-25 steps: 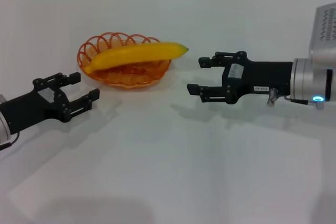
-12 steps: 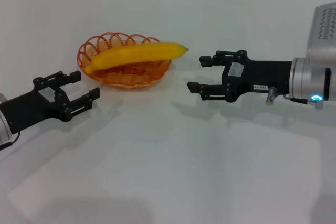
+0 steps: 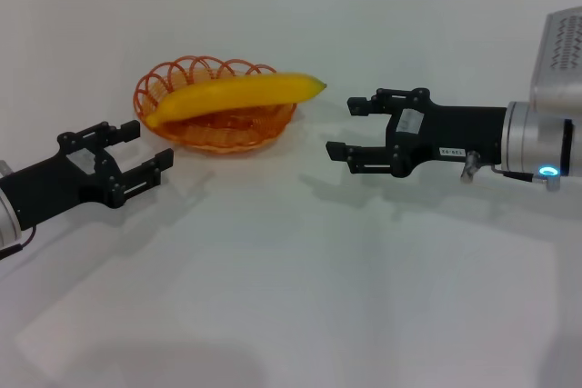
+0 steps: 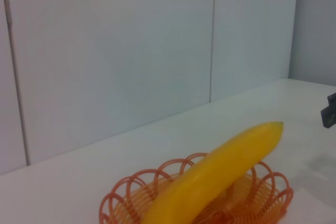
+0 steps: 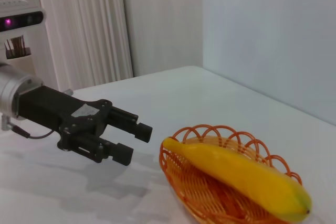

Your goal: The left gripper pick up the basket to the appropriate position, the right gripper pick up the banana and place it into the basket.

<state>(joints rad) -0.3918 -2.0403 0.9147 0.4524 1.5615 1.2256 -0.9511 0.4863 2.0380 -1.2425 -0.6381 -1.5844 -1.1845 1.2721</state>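
A white counter [image 3: 291, 297] seen from above. An orange wire basket [image 3: 155, 88] sits toward ten o'clock from the centre, and a yellow banana [image 3: 236, 96] already lies across it, its tip reaching past the rim toward three o'clock. The left pincer [image 3: 130, 159] hovers just beside the basket at its seven o'clock, fingers spread, holding nothing. The right pincer [image 3: 350, 129] hangs at the banana's three o'clock, near its tip but apart from it, fingers also spread and empty. Judging by this, the placing step looks finished and both arms are clear of the load. What seems left is for both arms to draw away without knocking the basket or the overhanging banana tip.
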